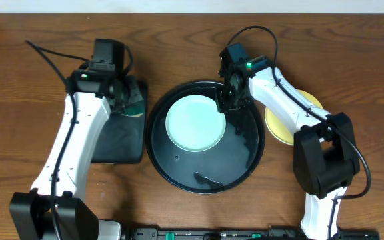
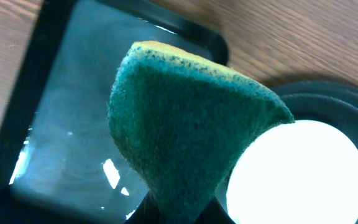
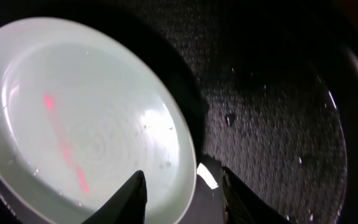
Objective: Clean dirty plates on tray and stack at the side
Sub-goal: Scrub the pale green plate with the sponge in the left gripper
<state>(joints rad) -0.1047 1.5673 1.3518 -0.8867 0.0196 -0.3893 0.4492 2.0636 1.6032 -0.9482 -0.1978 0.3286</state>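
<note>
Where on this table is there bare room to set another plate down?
Free: the front and right floor of the round tray, between the mint plate and the rim, though wet. Also bare table behind the tray between the arms, and far left. Crowded: beside the tray's right rim, where the right arm overhangs the yellow plate.

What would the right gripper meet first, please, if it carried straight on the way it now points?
The right gripper points down at the mint plate, whose rim sits between its parted jaws, so it would likely meet that rim first, with the black tray floor just beyond; depth is unclear.
</note>
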